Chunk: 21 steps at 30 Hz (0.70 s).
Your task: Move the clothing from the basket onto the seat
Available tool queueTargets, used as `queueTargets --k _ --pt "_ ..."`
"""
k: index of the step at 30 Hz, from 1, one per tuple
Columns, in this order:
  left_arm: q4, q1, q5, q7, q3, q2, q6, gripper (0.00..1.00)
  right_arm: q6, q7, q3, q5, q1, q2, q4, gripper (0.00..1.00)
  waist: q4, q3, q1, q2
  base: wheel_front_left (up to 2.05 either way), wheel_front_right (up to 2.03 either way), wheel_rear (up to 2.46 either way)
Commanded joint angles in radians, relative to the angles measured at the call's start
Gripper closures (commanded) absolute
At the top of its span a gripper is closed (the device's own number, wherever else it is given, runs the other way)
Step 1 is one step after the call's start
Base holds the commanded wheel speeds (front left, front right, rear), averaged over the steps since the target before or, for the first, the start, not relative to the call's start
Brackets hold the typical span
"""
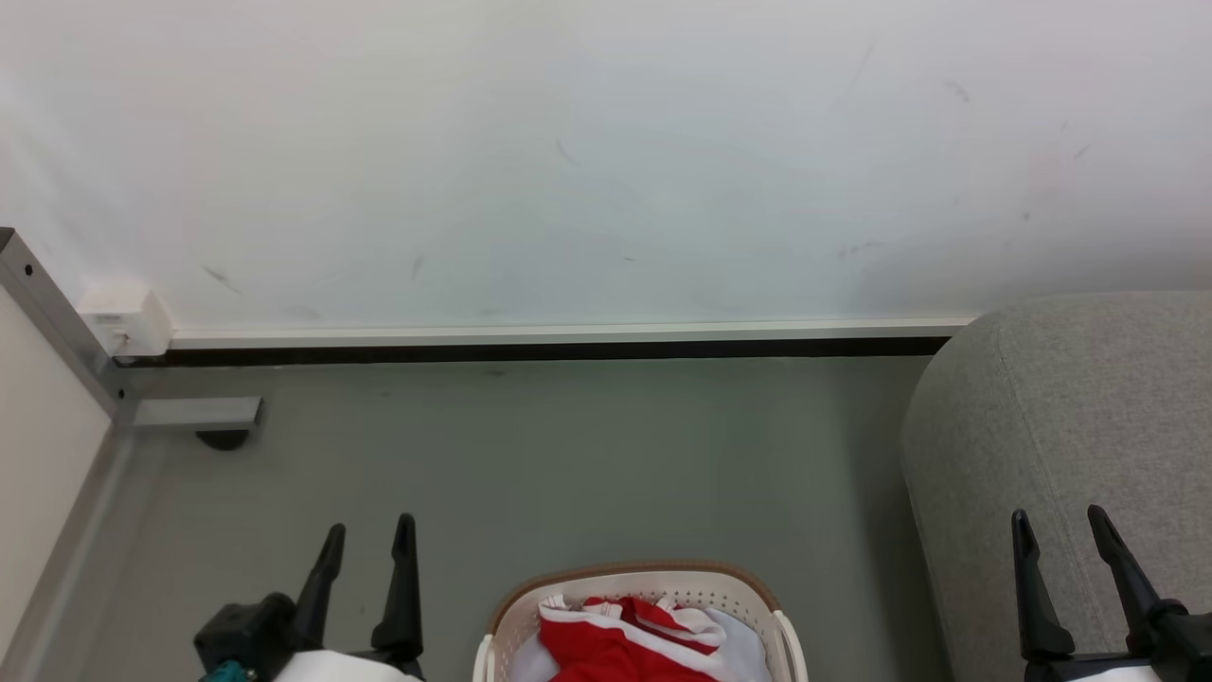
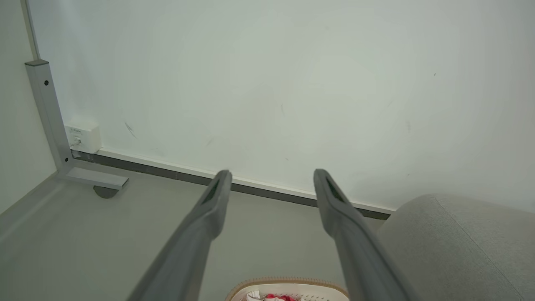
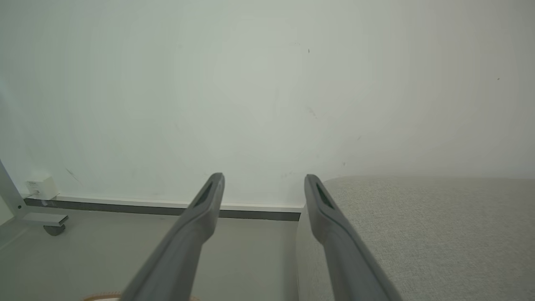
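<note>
Two claws hang spread wide and empty above the floor, and neither has hold of anything. The left claw (image 1: 371, 523) has its fingers well apart with only bare grey floor (image 1: 568, 455) between them. The right claw (image 1: 1058, 513) is just as wide, with its fingers over the rounded front edge of the grey sofa (image 1: 1070, 407).

All of the red clothing (image 1: 606, 644) lies in the cream basket (image 1: 644, 569). It is bunched in a loose heap, with white bands running across the folds. A plain pale cloth (image 1: 748, 649) lies under it on the side toward the right claw.

The basket stands on the floor between the two claws, set back from both sets of fingertips toward the robot's body and lower than them. From the left claw it lies to the inner side and down. In the left wrist view its brown rim sits just under the gap between the fingers, slightly toward the right finger. From the right claw it lies well off to the inner side, with the sofa edge close by on the outer side.

The left arm looks the nearer one for the pick. It would need to tip its fingers down and draw back and inward to come over the heap.

The heap has no clear long axis. It is crumpled and partly cut off at the lower edge of the head view, so a pinch on the raised fold nearest the far rim seems the likeliest hold.
</note>
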Motion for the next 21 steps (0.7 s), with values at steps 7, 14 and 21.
queueTargets --k 7,14,21 --pt "0.011 0.005 0.055 -0.023 -0.008 0.009 0.005 0.0 -0.002 -0.006 -0.024 -0.084 0.009 0.012 0.005 0.0 0.0 0.002 0.0 0.0 0.0 0.0 0.0" --pt "0.022 0.01 0.095 -0.034 -0.012 0.009 0.0 0.0 -0.002 -0.007 -0.037 -0.147 0.009 0.025 0.009 0.0 -0.003 0.004 0.0 0.0 0.0 0.0 0.0" --pt "0.033 -0.011 0.154 -0.046 -0.033 0.009 -0.013 0.0 -0.002 -0.008 -0.039 -0.197 -0.014 0.037 0.001 0.0 -0.025 0.039 0.0 0.0 0.0 0.0 0.0"
